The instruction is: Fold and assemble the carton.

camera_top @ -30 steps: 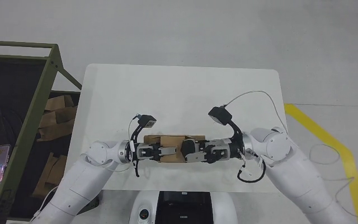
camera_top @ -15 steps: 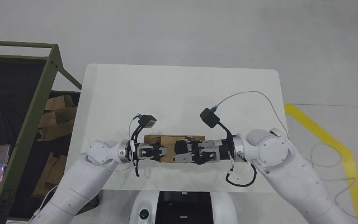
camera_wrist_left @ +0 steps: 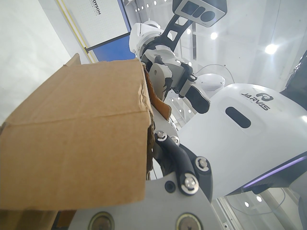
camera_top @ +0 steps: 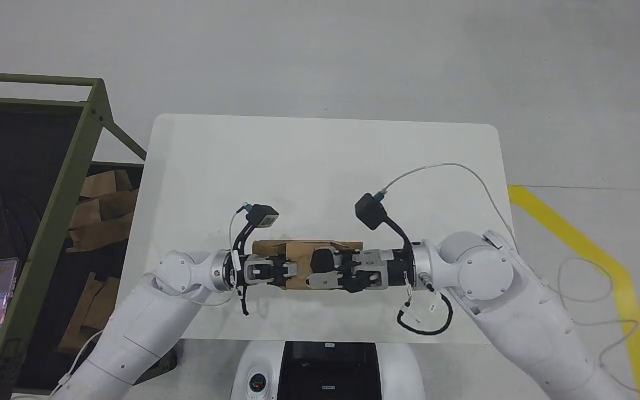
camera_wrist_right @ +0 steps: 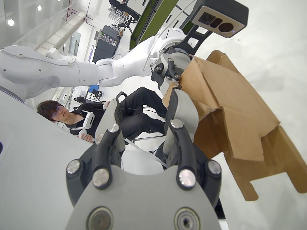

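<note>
Right tool spread, leaning on brown cardboard carton, probably pressing a flap in; left tool pinches its far edge, steadying it over white bench.

A robotics lab hall: high ceiling lights, yellow floor line, green metal rack, workstations far beyond the fingers.

The carton is plain brown, the table white, the side frame olive green.
</note>
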`<action>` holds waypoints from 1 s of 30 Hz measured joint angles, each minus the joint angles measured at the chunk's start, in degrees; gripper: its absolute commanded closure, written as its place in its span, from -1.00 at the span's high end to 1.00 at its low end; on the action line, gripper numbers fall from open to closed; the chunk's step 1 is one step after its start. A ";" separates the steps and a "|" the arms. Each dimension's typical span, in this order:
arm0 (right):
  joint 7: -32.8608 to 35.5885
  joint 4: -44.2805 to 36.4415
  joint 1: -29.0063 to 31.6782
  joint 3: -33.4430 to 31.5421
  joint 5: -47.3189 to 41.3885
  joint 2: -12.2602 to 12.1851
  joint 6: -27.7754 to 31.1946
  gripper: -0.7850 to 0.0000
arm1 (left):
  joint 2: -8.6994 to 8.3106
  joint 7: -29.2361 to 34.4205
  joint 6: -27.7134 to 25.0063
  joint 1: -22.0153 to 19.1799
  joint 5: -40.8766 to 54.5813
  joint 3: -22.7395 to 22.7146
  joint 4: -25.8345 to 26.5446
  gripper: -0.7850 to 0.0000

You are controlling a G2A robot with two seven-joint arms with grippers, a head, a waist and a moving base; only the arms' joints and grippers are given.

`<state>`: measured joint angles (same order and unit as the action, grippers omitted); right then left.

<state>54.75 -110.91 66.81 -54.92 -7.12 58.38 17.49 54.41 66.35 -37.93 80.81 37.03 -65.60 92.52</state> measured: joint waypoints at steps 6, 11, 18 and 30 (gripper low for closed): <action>-1.34 -0.93 1.65 -2.41 0.24 -0.40 2.39 -0.02 | -0.20 -0.07 -0.07 0.10 0.37 -0.15 0.01 -1.00; -2.63 -2.59 5.22 -6.70 1.04 -1.28 5.52 0.15 | -0.41 0.01 0.01 0.07 1.23 -0.62 -0.09 -1.00; -3.80 -5.55 10.98 -13.05 3.29 -2.51 10.63 0.33 | -0.67 0.33 0.32 0.00 2.09 -1.14 0.19 -1.00; -4.94 -10.32 17.87 -20.67 10.39 -3.83 17.80 1.00 | -0.83 8.86 8.82 -2.62 11.52 -1.13 -0.33 -1.00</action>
<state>49.81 -121.23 84.68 -75.59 3.27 54.55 35.29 53.58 75.21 -29.11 78.20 48.55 -66.73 92.20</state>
